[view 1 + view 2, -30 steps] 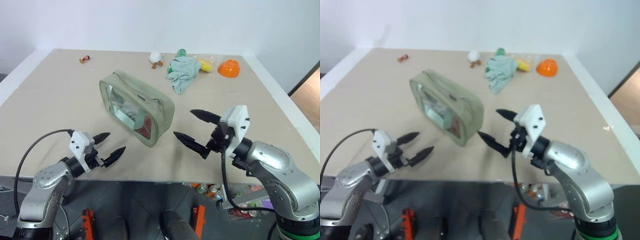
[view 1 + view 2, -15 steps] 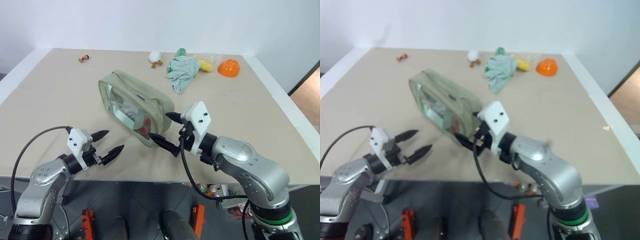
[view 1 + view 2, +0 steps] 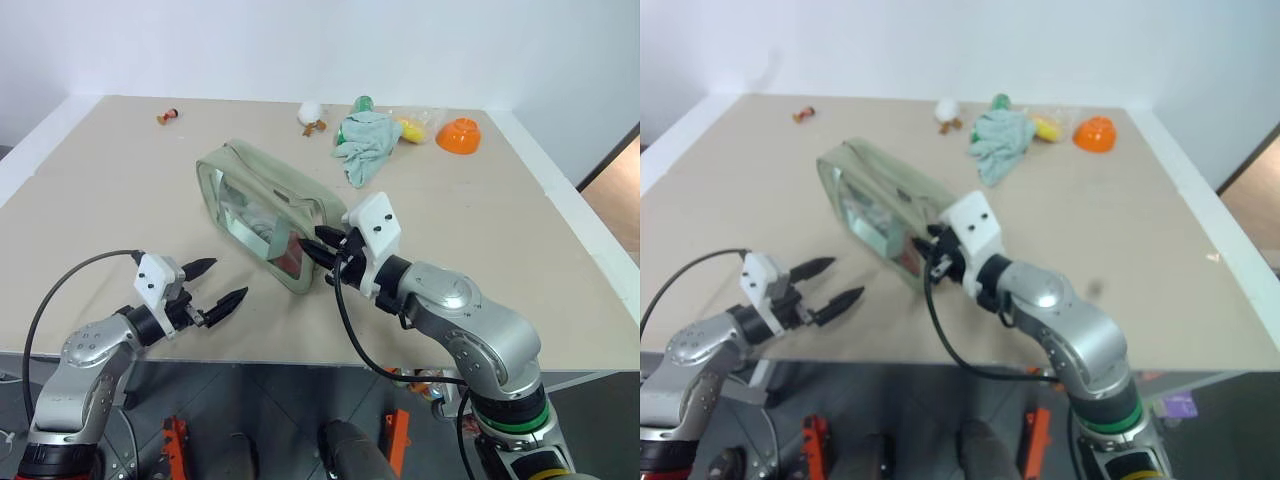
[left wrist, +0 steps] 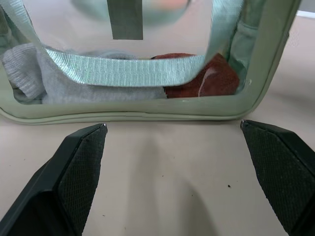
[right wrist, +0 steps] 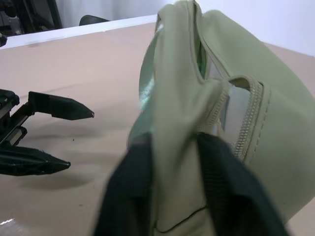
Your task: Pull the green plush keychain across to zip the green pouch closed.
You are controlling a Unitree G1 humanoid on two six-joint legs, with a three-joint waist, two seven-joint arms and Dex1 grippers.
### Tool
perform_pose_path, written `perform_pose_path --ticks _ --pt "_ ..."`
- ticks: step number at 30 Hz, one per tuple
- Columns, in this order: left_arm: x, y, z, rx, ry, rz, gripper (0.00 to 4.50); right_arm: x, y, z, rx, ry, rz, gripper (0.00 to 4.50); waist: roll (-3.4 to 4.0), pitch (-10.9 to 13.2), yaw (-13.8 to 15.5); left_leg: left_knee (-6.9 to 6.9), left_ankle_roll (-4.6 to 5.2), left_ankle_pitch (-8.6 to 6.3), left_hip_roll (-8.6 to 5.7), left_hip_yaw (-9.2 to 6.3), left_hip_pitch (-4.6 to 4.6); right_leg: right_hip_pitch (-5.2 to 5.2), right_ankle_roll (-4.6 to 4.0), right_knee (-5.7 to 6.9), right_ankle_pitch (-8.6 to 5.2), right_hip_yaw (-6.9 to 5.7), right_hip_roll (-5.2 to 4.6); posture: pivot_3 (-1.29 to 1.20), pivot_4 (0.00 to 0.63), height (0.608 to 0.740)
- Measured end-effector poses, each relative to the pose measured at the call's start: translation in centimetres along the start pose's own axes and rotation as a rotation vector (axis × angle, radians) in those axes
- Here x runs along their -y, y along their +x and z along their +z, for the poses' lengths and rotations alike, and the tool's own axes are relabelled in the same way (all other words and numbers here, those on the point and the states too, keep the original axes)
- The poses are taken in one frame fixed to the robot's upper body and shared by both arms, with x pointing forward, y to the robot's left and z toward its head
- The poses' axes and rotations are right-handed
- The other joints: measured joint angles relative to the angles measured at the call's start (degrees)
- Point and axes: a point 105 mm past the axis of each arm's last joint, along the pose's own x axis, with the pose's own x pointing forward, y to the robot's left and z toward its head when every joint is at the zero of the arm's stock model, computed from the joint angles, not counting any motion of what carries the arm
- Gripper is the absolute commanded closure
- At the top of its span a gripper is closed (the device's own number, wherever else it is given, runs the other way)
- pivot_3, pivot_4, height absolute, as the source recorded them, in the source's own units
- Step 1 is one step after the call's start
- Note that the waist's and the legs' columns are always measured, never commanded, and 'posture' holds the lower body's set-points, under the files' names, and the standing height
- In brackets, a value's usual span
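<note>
Right wrist view: my right pincer (image 5: pixel 172 196) clamped on fabric at near end of green pouch (image 3: pixel 270 215), pinching corner beside zipper. Pouch lies mid-counter (image 3: pixel 120 190), clear side panel facing me. Left pincer (image 3: pixel 222 288) wide apart, empty, hovering just short of pouch's clear panel. Green plush keychain not made out; cannot tell where along zipper it sits. My judgement: bracing grip on pouch set, zipper pull itself not begun. Left to do: find keychain, grasp it, draw across top. Pale cloth (image 3: pixel 365 140) and orange bowl (image 3: pixel 458 135) lie far back.

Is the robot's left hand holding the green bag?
No, the left gripper hangs open beside the green pouch, its fingers touching nothing.
</note>
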Motion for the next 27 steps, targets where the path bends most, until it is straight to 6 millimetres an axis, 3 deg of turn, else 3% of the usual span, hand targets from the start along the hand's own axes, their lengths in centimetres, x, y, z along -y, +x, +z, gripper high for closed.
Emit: perform_pose_path --ticks 5,13,19,27 --pt "-0.1 0.2 0.2 0.007 0.006 -0.001 0.00 0.2 -0.2 0.0 -0.006 -0.028 0.009 4.44 0.00 0.00 0.01 0.00 0.00 0.00 -0.01 0.00 -0.02 0.00 0.01 0.00 -0.01 0.00 0.00 0.00 0.150 0.740" --pt "0.0 0.3 0.2 0.004 0.004 -0.005 0.00 3.3 -2.6 1.0 0.031 -0.183 0.073 4.44 0.01 0.01 0.05 -0.02 0.00 0.00 -0.03 -0.02 -0.03 0.00 0.02 -0.01 -0.03 -0.02 -0.02 0.00 0.150 0.740" --pt "0.0 0.5 0.5 0.015 0.000 -0.017 0.00 7.5 -5.1 0.9 0.049 -0.279 0.137 4.44 0.02 0.02 0.07 0.00 0.01 0.00 -0.05 -0.01 0.00 0.04 0.03 -0.02 -0.02 -0.02 -0.02 0.00 0.150 0.740" --pt "0.5 0.5 0.8 0.022 -0.027 -0.051 0.00 11.9 -6.2 -1.3 -0.004 -0.310 0.117 4.44 0.08 0.06 0.06 -0.01 0.01 0.00 -0.05 -0.01 0.03 0.06 0.03 0.00 0.00 -0.01 -0.01 0.00 0.150 0.740"
